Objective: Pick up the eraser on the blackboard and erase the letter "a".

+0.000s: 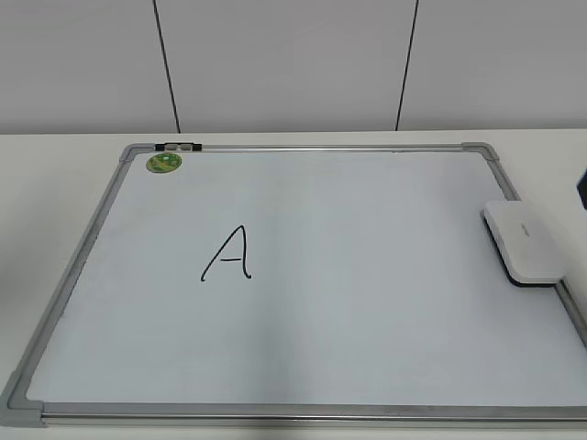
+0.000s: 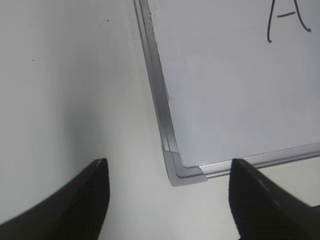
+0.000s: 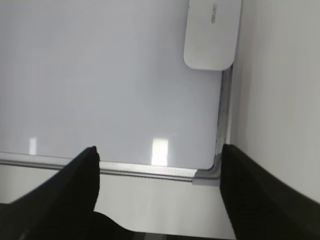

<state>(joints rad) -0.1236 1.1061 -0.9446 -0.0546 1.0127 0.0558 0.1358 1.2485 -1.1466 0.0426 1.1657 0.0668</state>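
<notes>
The blackboard (image 1: 367, 348) is a white dry-erase board with a silver frame, lying flat on the table. The white eraser (image 1: 521, 240) lies on the board's right edge, and its end shows in the right wrist view (image 3: 211, 35). A large capital "A" (image 1: 229, 254) in black marker is left of the board's middle; its lower part shows in the left wrist view (image 2: 289, 17). No small lowercase "a" shows in any view. My left gripper (image 2: 168, 164) is open and empty over the board's near left corner. My right gripper (image 3: 158, 149) is open and empty over the near right corner, well short of the eraser.
A small green round magnet (image 1: 164, 162) sits at the board's far left corner, beside a black and grey clip (image 1: 179, 147) on the top frame. A dark object (image 1: 581, 188) shows at the right edge. Pale table surrounds the board; a white wall stands behind.
</notes>
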